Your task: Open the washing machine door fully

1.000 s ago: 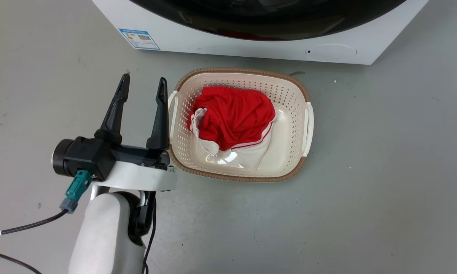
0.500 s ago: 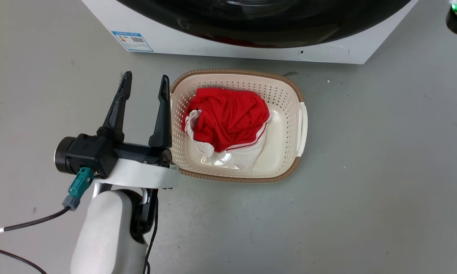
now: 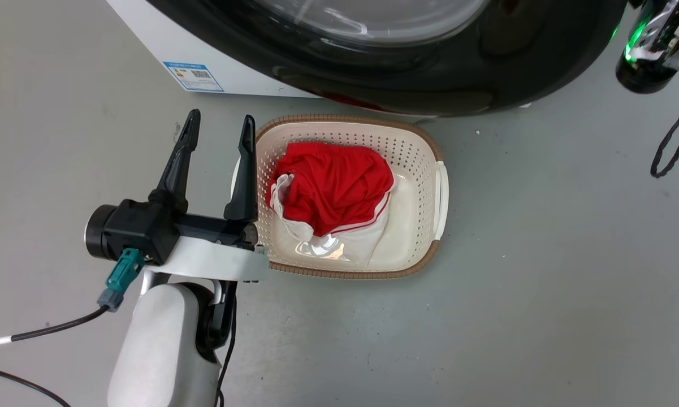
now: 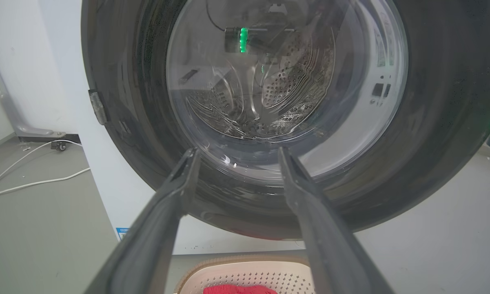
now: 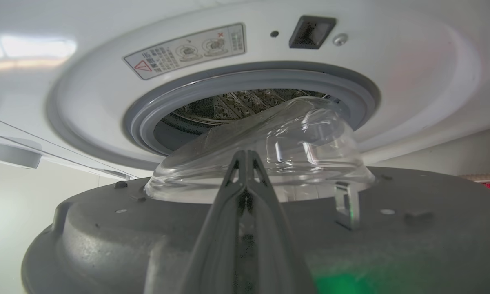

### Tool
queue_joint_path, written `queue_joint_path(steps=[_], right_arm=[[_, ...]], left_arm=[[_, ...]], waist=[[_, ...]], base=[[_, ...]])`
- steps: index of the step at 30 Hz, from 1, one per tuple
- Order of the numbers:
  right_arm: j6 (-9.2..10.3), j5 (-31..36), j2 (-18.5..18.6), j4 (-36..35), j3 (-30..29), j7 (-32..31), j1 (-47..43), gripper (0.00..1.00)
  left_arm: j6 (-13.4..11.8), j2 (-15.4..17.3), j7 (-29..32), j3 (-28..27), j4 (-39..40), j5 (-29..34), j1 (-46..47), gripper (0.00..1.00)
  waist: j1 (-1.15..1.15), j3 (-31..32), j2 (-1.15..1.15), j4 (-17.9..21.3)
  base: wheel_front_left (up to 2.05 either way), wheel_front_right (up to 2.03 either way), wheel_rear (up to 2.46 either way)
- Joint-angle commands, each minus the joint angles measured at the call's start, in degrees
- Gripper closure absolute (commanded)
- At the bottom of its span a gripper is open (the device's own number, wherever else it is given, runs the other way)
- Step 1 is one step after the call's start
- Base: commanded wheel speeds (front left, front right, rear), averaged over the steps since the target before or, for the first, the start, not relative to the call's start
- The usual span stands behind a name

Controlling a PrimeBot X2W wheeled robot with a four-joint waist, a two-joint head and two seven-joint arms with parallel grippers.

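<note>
Two claws: left claw, spread, at lower left beside a laundry basket; right claw, pressed together, points over the grey inner side of the part-open washing machine door.

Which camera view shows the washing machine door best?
The left wrist view: it faces the washing machine door and takes in most of its black front and glass window. The head view shows its lower rim from above; the right wrist view, its grey inner side and glass bowl.
</note>
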State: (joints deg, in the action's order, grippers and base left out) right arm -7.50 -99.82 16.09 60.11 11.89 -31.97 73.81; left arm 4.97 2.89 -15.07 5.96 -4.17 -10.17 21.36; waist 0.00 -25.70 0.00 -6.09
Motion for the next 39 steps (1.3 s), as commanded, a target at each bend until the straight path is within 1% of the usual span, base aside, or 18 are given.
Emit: queue_joint_path(steps=[1,8,17,28,39], right_arm=[[0.02,-0.7,-0.9,-0.6,0.1,-1.4,-1.7,1.0],[0.01,-1.8,-1.2,-2.7,-0.2,-4.3,-5.8,1.0],[0.01,-3.3,-3.0,-9.5,0.3,-8.2,-15.3,1.0],[0.01,-4.9,-6.8,-16.6,1.8,-9.8,-28.3,1.0],[0.01,-5.5,-10.7,-23.5,6.3,-11.7,-36.8,1.0]], left_arm=[[-0.2,0.0,-0.1,0.2,-0.3,0.2,-0.2,0.0],[-0.3,0.0,-0.1,0.3,-1.1,0.2,-1.3,0.0],[-0.7,0.0,-0.1,0.6,-2.7,0.4,-3.8,0.0],[-1.0,0.0,-0.1,0.6,-4.5,1.0,-8.1,0.0],[-0.7,0.0,-0.1,0.8,-5.7,1.5,-10.7,0.0]], waist=[[0.0,0.5,0.0,0.1],[0.0,2.8,0.0,0.1],[0.0,7.8,0.0,0.6],[0.0,15.3,0.0,1.5],[0.0,19.0,0.0,2.2]], base=[[0.0,0.0,0.0],[0.0,0.0,0.0],[0.0,0.0,0.0],[0.0,0.0,0.0],[0.0,0.0,0.0]])
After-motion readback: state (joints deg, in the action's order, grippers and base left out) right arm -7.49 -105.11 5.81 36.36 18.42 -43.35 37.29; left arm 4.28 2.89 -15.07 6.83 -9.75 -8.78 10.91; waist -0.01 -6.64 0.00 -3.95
